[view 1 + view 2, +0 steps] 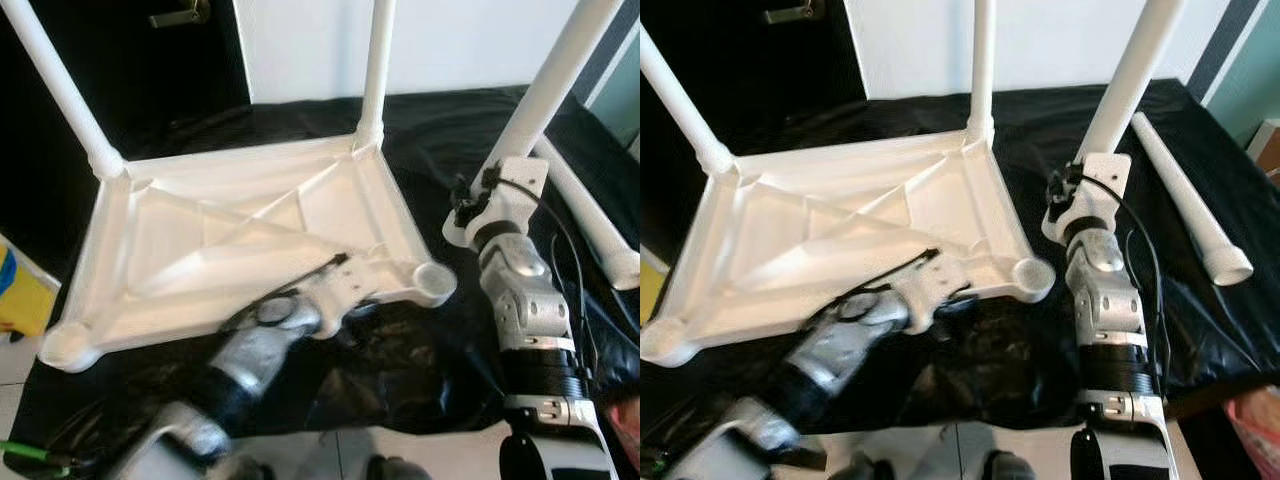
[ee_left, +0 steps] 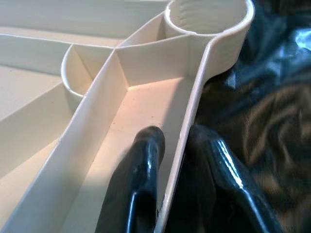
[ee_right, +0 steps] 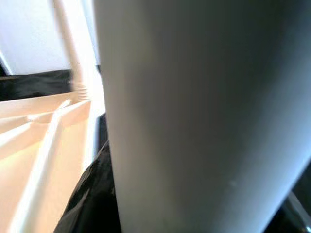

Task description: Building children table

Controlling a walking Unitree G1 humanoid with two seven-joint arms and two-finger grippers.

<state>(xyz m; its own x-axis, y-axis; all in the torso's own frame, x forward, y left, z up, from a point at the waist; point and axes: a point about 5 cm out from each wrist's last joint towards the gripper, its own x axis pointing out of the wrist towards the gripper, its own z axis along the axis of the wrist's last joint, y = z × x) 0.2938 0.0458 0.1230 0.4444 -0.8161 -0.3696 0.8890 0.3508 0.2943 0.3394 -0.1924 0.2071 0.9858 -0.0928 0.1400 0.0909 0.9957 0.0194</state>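
Tabletop [image 1: 250, 235] lies upside down on the black sheet [image 1: 420, 380], left gripper [image 2: 170, 160] pinching its near rim; right gripper [image 1: 497, 190] holds a leg [image 1: 545, 90] tilted, just right of the empty socket [image 1: 432, 281], finger state hidden

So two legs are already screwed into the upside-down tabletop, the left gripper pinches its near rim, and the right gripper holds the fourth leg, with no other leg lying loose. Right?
Not quite: a spare leg lies loose on the black sheet, as the right eye view shows. The rest holds: two legs stand in the tabletop, the left gripper pinches its near rim, and the right gripper holds a leg.
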